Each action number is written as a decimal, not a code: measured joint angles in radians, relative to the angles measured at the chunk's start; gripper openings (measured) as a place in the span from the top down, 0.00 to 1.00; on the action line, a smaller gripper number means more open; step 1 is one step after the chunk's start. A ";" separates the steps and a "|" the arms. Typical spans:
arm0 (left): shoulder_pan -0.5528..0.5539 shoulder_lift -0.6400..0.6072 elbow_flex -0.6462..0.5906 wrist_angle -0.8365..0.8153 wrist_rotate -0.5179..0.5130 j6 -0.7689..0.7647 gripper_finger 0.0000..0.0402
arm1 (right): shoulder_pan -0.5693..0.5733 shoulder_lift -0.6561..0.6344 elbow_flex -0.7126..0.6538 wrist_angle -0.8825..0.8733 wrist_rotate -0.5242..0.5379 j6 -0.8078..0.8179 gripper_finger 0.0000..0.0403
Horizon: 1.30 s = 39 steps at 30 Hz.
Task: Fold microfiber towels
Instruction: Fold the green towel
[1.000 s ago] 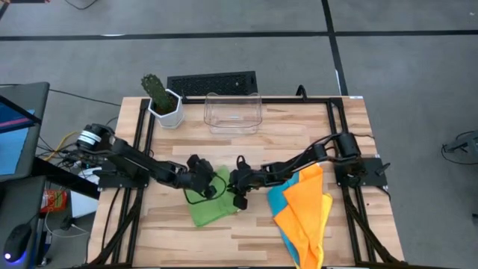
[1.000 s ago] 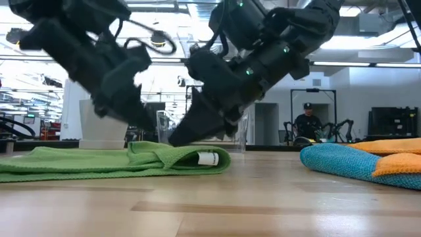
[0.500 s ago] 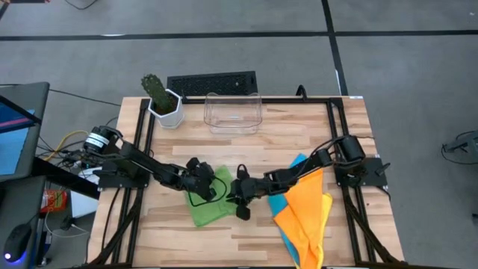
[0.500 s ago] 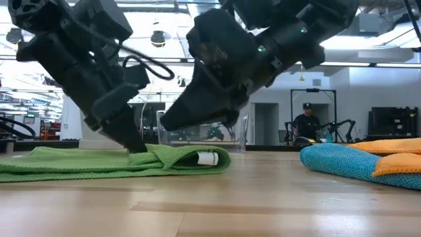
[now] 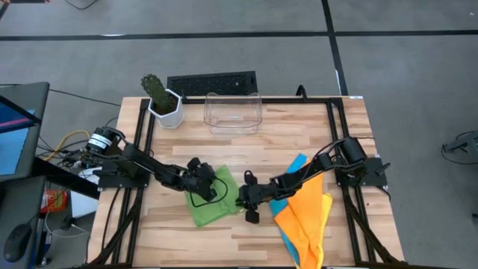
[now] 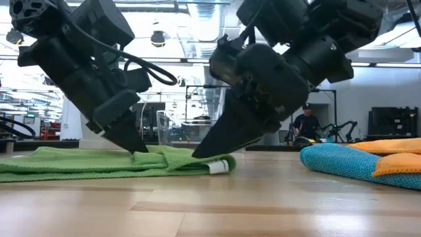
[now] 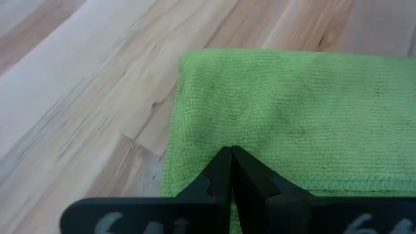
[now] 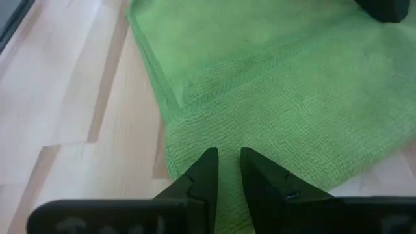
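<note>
The wooden table [image 5: 239, 146] carries both arms, which reach in toward its middle. The left gripper [image 6: 138, 150] comes in from the left and presses its tips down on the green towel [image 5: 213, 203], its fingers [image 7: 224, 170] clenched tight together with no cloth seen between them. The right gripper [image 6: 200, 153] comes in from the right and meets the same towel at its right edge, fingers [image 8: 207, 170] standing a narrow gap apart over the fold; whether they pinch cloth I cannot tell. The green towel lies partly folded at the table's middle, toward the near edge (a white tag [image 6: 219, 166] shows at its right end). To the right lie the orange towel [image 5: 306, 213] and under it the blue towel [image 5: 278, 202], heaped loose. At the far edge stand a clear bin [image 5: 233, 112] and a potted cactus [image 5: 160, 101].
</note>
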 joint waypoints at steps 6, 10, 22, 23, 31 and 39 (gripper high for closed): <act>0.005 -0.085 0.030 -0.028 0.018 0.073 1.00 | -0.007 0.001 0.002 -0.002 -0.004 -0.003 0.77; 0.013 -0.181 0.058 -0.102 0.013 0.114 1.00 | -0.006 -0.013 0.030 -0.004 -0.009 -0.002 0.77; -0.072 -0.407 0.033 -0.332 -0.118 -0.066 1.00 | -0.138 -0.187 0.129 -0.289 0.105 0.088 0.67; -0.083 -0.405 0.015 -0.332 -0.124 -0.099 1.00 | -0.162 -0.186 0.141 -0.309 0.104 0.082 0.64; -0.187 -0.382 -0.057 -0.416 -0.137 -0.379 1.00 | -0.200 -0.093 0.263 -0.326 -0.057 -0.024 0.48; -0.318 -0.520 -0.049 -0.742 -0.051 -0.480 1.00 | -0.115 0.038 0.424 -0.349 -0.083 -0.120 0.49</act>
